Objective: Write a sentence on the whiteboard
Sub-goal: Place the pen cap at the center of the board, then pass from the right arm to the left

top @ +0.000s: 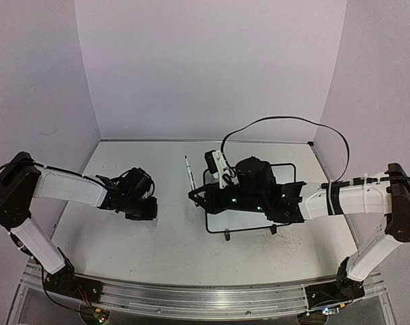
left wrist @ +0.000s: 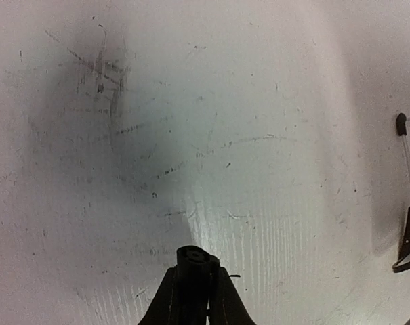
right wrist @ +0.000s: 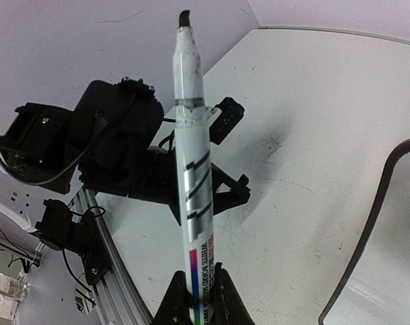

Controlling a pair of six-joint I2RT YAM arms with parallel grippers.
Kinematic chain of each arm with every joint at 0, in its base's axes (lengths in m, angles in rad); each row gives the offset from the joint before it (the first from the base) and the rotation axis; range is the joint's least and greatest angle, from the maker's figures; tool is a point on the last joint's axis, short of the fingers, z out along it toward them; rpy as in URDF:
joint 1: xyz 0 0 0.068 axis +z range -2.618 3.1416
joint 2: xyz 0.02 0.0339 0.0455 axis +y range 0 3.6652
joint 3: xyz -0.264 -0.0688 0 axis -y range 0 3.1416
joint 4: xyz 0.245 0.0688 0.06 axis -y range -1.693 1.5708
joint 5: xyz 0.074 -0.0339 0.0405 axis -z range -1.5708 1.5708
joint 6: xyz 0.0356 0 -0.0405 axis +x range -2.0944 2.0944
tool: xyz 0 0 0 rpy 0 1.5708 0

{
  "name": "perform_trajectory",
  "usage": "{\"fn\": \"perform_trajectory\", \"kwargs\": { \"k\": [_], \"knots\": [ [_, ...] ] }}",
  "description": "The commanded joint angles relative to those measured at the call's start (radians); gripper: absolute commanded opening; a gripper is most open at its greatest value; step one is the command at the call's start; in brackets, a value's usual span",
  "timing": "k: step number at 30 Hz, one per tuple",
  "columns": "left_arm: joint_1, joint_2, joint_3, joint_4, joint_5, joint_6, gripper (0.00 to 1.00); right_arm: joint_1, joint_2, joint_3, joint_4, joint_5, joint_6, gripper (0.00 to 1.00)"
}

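Observation:
The whiteboard [top: 244,220], white with a thin black frame and two small black feet, lies flat right of centre, mostly covered by my right arm. My right gripper [top: 196,196] hovers at its left edge, shut on a white whiteboard marker [top: 189,175]. In the right wrist view the gripper [right wrist: 199,290] holds the uncapped marker [right wrist: 191,135] by its lower end, with the dark tip pointing away. The board's frame [right wrist: 367,230] shows at the right. My left gripper [top: 146,207] is to the left of the board over the table. In the left wrist view this gripper [left wrist: 194,271] is shut on a small black cap [left wrist: 193,259].
A black cable [top: 286,120] arcs from the right wrist over the back of the table. The white table [left wrist: 211,135] is scuffed with dark marks. The marker and a finger of my right gripper show at the right edge of the left wrist view. Lilac walls enclose the back and sides.

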Motion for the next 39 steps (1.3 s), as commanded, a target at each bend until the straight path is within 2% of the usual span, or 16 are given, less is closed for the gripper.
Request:
{"fn": "perform_trajectory", "kwargs": {
  "k": [1,9,12,14,19,24,26,31,34,36,38,39],
  "knots": [
    [-0.045,0.04,0.002,-0.034,-0.151,-0.026,0.07,0.0,-0.02,0.039,-0.023,0.04,-0.027,0.0],
    [-0.055,0.141,0.038,-0.034,-0.141,-0.014,0.16,-0.001,-0.037,0.025,-0.023,0.045,-0.025,0.0],
    [-0.055,0.125,0.048,-0.036,-0.142,-0.001,0.27,0.0,-0.042,0.02,-0.024,0.049,-0.026,0.0],
    [-0.055,0.088,0.053,-0.041,-0.145,0.005,0.37,-0.001,-0.047,0.016,-0.027,0.052,-0.03,0.0],
    [-0.055,-0.029,0.08,-0.068,-0.146,0.039,0.55,-0.001,-0.065,0.009,-0.055,0.078,-0.081,0.0],
    [-0.053,-0.153,0.158,-0.139,-0.136,0.092,0.64,-0.001,-0.071,0.032,-0.127,0.074,-0.21,0.0],
    [-0.048,-0.209,0.207,-0.158,-0.105,0.152,0.7,-0.001,-0.063,0.062,-0.198,0.056,-0.283,0.0],
    [-0.016,-0.31,0.335,-0.164,0.185,0.295,0.82,-0.001,-0.033,0.114,-0.362,-0.027,-0.437,0.0],
    [0.024,-0.324,0.387,-0.163,0.424,0.307,0.87,0.002,-0.018,0.127,-0.423,-0.077,-0.491,0.0],
    [0.026,-0.281,0.415,-0.164,0.643,0.309,0.86,0.008,-0.01,0.135,-0.449,-0.09,-0.529,0.0],
    [0.024,-0.218,0.429,-0.165,0.839,0.303,0.79,0.014,-0.003,0.141,-0.461,-0.082,-0.546,0.0],
    [0.02,-0.193,0.426,-0.166,0.886,0.298,0.75,0.015,-0.002,0.145,-0.465,-0.075,-0.55,0.0]
  ]
}}
